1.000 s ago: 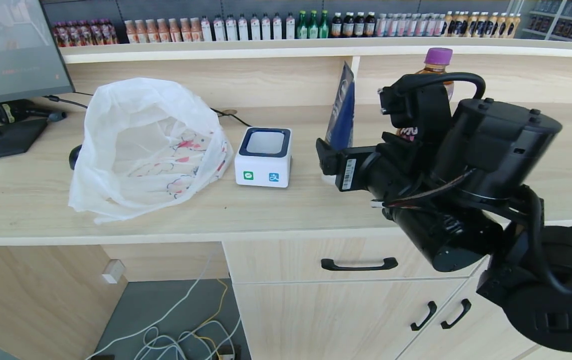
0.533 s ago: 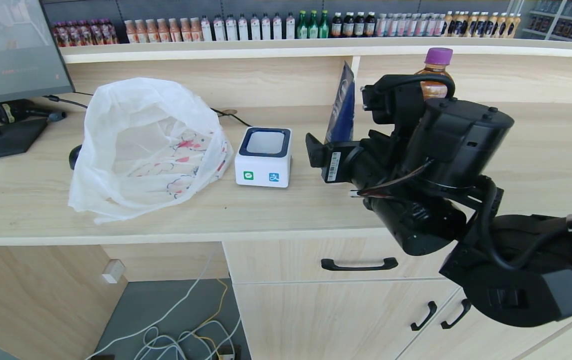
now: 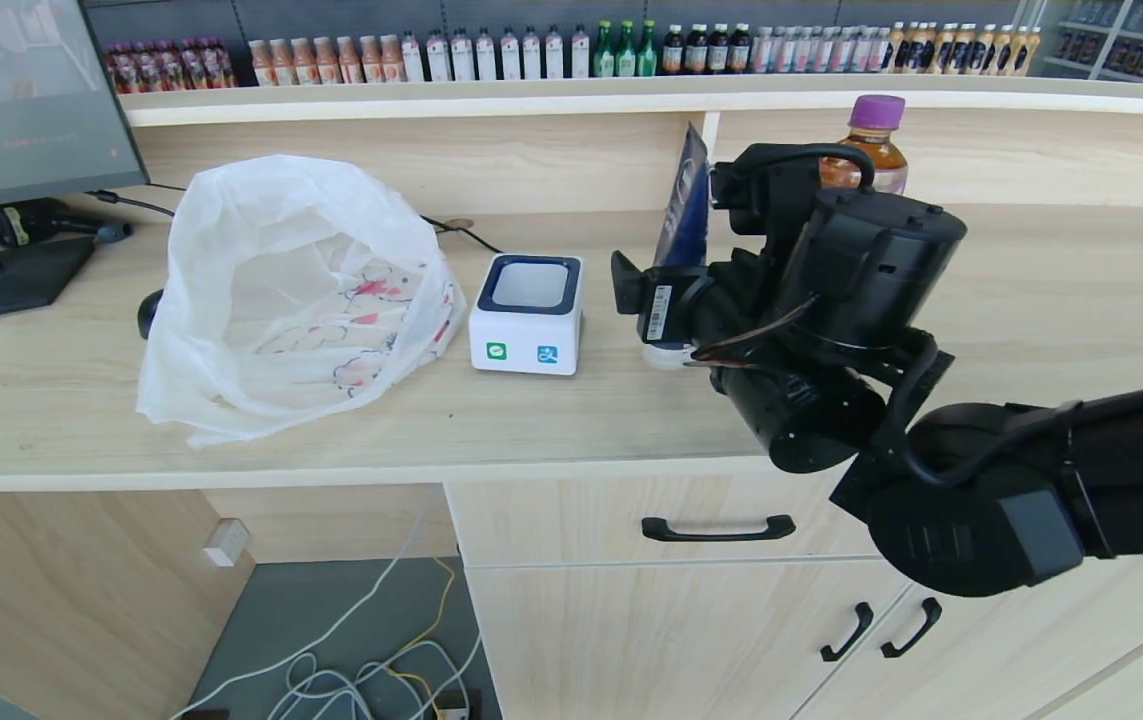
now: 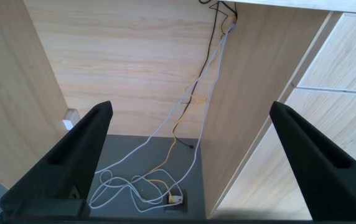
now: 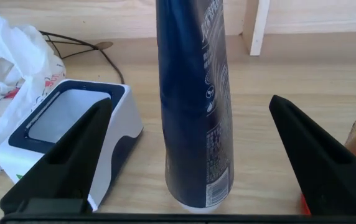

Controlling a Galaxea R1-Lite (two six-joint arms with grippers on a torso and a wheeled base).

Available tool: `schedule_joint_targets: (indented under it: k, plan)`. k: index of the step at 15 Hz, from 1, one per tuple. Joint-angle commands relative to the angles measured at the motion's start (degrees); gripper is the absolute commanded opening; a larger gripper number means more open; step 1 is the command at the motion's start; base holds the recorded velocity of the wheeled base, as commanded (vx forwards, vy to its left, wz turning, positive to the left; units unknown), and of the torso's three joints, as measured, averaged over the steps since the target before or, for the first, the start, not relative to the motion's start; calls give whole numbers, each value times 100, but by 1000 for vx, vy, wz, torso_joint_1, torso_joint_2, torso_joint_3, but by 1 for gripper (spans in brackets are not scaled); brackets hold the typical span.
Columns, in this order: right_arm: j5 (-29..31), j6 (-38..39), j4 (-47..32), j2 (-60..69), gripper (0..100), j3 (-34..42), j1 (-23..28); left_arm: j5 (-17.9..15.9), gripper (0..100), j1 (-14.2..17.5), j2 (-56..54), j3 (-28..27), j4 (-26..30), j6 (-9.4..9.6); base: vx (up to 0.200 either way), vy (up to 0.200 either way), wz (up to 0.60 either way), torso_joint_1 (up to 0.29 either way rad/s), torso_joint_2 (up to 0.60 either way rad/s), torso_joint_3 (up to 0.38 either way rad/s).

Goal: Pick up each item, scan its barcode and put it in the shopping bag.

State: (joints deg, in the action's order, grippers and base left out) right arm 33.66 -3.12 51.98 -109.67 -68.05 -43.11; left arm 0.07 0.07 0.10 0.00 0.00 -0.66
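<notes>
Setting: We face a pale wooden counter (image 3: pixel 531 420) with the task's things on top.
Shopping bag: A white plastic shopping bag (image 3: pixel 281 290) sits at 9 o'clock on the counter, its mouth gaping toward us and its pink-printed inner wall showing.
Scanner: A small white scanner (image 3: pixel 528 312) with a dark blue rim and an upward-facing window stands just beside the bag, at its 3 o'clock.
Tube: A dark blue tube (image 3: pixel 688 195) stands upright on its cap on the counter, at 3 o'clock from the scanner and near it. We see a barcode low on its side in the right wrist view.
Bottle: 1 bottle (image 3: pixel 871 150) of amber drink with a purple cap stands at 2 o'clock from the tube, partly hidden by the right arm.
Right gripper: The right gripper (image 5: pixel 190 101) is level with the tube. Its 2 fingers are spread wide, 1 on each side of the tube, with a gap on both sides.
Left gripper: The left gripper (image 4: pixel 190 106) hangs low beside the counter's open bay, its 2 fingers spread wide and holding nothing, above loose cables (image 4: pixel 165 162) on the floor.
Monitor: A dark monitor (image 3: pixel 21 100) stands at 10 o'clock, beyond the bag.
</notes>
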Motion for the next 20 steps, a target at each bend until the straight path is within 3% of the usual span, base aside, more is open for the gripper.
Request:
schedule_joint_targets:
  k: [1,20]
  plan:
    - [-26,-13,-4,-239,100,-323,92,1,100,1,-1,0,0,-4,0,0,0,0,0,0]
    - [18,-277,515,-784,100,-508,373,1,100,1,-1,0,0,-4,0,0,0,0,0,0]
